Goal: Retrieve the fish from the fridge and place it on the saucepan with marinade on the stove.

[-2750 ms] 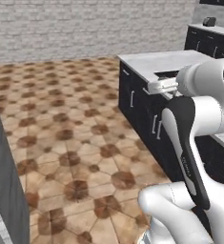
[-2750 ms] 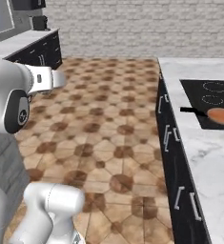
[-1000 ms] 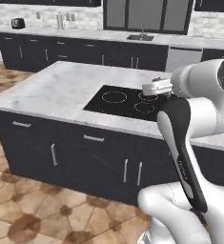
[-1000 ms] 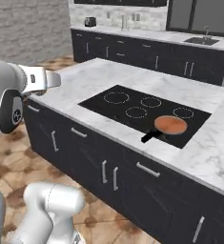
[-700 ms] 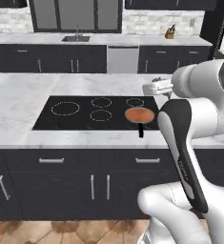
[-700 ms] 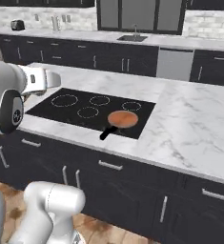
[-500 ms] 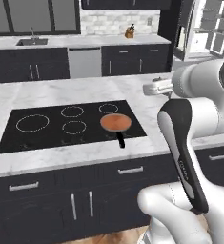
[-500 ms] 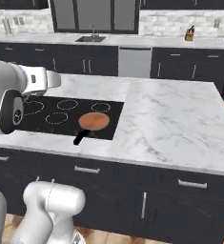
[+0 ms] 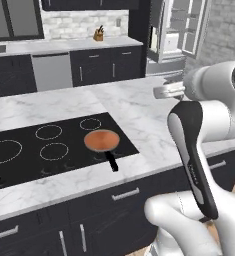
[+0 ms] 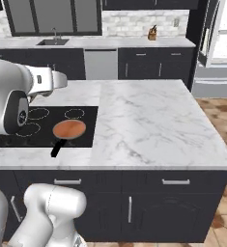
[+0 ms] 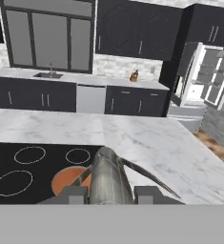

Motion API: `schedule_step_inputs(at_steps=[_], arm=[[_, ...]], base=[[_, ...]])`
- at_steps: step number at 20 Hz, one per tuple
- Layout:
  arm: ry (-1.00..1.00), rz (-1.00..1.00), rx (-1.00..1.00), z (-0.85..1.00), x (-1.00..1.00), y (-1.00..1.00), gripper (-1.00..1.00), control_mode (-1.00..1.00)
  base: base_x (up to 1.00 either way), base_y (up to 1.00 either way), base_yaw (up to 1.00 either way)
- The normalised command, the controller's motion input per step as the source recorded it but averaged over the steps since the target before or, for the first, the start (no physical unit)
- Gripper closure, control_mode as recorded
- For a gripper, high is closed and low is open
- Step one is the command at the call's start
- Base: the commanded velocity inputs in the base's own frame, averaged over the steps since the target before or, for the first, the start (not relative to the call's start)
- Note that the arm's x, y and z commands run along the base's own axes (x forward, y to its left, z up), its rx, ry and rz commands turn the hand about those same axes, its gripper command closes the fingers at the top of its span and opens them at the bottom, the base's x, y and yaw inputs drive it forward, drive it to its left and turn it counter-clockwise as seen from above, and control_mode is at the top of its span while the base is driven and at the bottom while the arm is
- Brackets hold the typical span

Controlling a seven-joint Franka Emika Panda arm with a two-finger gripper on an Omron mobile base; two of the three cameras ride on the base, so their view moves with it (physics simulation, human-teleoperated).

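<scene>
In the hand view my gripper [image 11: 111,194] is shut on the fish [image 11: 107,174], a pale silvery-grey piece that sticks out forward between the two fingertips [image 11: 75,193]. Right behind the fish lies the saucepan [image 11: 66,180], its orange-red marinade [image 11: 61,183] partly hidden by the fish. The base views show the saucepan [image 9: 101,141] [image 10: 69,129] on the near right burner of the black stove [image 9: 34,150] [image 10: 37,126], black handle toward the counter's front edge. The fridge [image 9: 175,31] [image 10: 220,46] stands at the back right with its doors open.
The stove sits in a white marble island [image 10: 148,125] with dark cabinets below. Behind it runs a dark counter with a sink [image 10: 53,42], a steel dishwasher panel [image 9: 51,71] and a knife block [image 10: 153,34]. Tiled floor lies to the island's right.
The whole picture has swung as the base turned right, so the stove and saucepan now sit left of the arm. The fish has stayed in the shut gripper.
</scene>
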Motion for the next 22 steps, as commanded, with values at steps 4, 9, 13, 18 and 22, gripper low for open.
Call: schedule_step_inputs(at_steps=[4, 9, 13, 18, 22], arm=[[0.00, 0.00, 0.00, 0.00, 0.00, 0.00, 1.00, 1.00], [0.00, 0.00, 0.00, 0.00, 0.00, 0.00, 1.00, 1.00], [0.00, 0.00, 0.00, 0.00, 0.00, 0.00, 1.00, 1.00], [0.03, 0.00, 0.00, -0.02, 0.02, 0.00, 1.00, -1.00], [0.44, 0.00, -0.04, -0.06, 0.35, 0.12, 1.00, -1.00]], base=[[0.24, 0.15, 0.01], [0.76, 0.52, 0.00], [0.67, 0.46, -0.01], [0.18, 0.07, -0.01], [0.00, 0.00, 0.00]])
